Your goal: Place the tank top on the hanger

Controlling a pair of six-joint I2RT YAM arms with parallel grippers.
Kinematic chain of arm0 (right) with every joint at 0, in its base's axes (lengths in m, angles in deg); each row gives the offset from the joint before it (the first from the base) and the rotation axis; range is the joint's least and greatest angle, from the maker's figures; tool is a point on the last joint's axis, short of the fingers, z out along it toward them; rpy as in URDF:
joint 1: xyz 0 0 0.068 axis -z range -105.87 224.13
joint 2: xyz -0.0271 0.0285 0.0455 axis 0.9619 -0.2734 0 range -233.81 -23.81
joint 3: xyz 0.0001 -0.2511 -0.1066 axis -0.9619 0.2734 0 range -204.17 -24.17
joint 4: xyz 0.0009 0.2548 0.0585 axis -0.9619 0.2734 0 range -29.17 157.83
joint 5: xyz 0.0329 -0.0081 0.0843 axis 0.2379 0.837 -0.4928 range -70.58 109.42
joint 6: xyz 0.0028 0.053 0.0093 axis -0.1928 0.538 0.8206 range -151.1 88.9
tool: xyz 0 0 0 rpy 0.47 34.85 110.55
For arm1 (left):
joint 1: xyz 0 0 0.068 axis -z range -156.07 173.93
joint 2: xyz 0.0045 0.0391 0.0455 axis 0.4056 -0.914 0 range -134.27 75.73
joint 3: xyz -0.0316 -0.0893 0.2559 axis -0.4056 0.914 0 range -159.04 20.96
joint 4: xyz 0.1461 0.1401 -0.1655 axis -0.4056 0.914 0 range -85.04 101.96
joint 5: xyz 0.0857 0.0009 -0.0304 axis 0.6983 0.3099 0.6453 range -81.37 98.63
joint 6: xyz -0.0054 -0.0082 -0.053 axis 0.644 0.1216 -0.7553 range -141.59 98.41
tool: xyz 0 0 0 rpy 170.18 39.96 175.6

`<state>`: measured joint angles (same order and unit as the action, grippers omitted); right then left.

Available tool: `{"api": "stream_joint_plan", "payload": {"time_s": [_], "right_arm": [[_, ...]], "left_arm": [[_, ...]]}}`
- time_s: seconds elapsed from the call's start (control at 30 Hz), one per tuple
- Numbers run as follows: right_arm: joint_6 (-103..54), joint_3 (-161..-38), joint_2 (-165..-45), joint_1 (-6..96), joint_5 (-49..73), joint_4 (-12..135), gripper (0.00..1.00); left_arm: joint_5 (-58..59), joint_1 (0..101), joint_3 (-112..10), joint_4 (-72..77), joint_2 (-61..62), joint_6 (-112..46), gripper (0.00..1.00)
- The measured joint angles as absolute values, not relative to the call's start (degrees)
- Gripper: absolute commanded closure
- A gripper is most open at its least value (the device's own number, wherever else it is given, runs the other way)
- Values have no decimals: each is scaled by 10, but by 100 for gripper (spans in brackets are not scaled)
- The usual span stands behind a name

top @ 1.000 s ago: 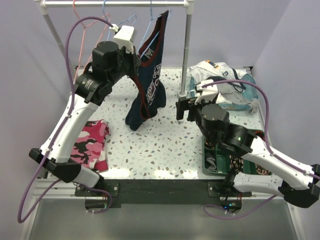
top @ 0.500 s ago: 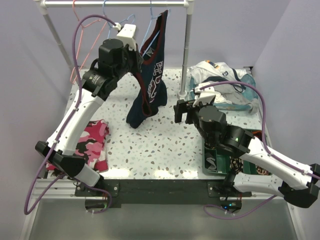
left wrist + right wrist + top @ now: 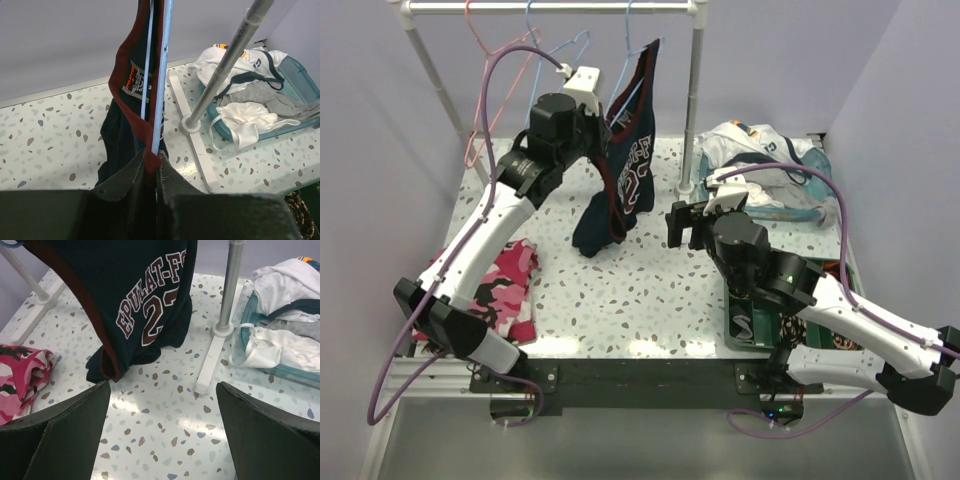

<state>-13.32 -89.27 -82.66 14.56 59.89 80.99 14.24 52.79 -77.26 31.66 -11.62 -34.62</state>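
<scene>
The navy tank top (image 3: 625, 165) with dark red trim hangs from the light blue wire hanger (image 3: 638, 60) on the white rail, its hem bunched on the table. In the left wrist view the red trim (image 3: 139, 112) and the blue hanger wire (image 3: 162, 80) run down together into my left gripper (image 3: 154, 159), which is shut on both. That gripper (image 3: 603, 122) sits at the top's left side. My right gripper (image 3: 162, 405) is open and empty, well above the table, right of the top (image 3: 145, 295); it is at mid-table in the top view (image 3: 682, 222).
A white rail with an upright post (image 3: 693, 100) and flat foot (image 3: 212, 360) stands behind. Pink hangers (image 3: 480, 60) hang at the left. A pink camouflage cloth (image 3: 500, 290) lies front left. A teal bin (image 3: 815, 205) of white garments is at the right, a green bin (image 3: 750, 320) at front right.
My left gripper has moved down and slightly right, carrying the tank top's edge and the hanger with it. My right gripper has shifted a little to the left.
</scene>
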Motion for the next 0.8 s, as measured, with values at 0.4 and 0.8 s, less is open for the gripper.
{"api": "stream_joint_plan", "payload": {"time_s": [0.4, 0.8], "right_arm": [[-131, -893, -829, 146, 597, 810, 8], [-132, -887, -834, 146, 589, 807, 7]], "left_arm": [[139, 526, -766, 298, -54, -337, 22], [120, 524, -697, 297, 81, -329, 0]]}}
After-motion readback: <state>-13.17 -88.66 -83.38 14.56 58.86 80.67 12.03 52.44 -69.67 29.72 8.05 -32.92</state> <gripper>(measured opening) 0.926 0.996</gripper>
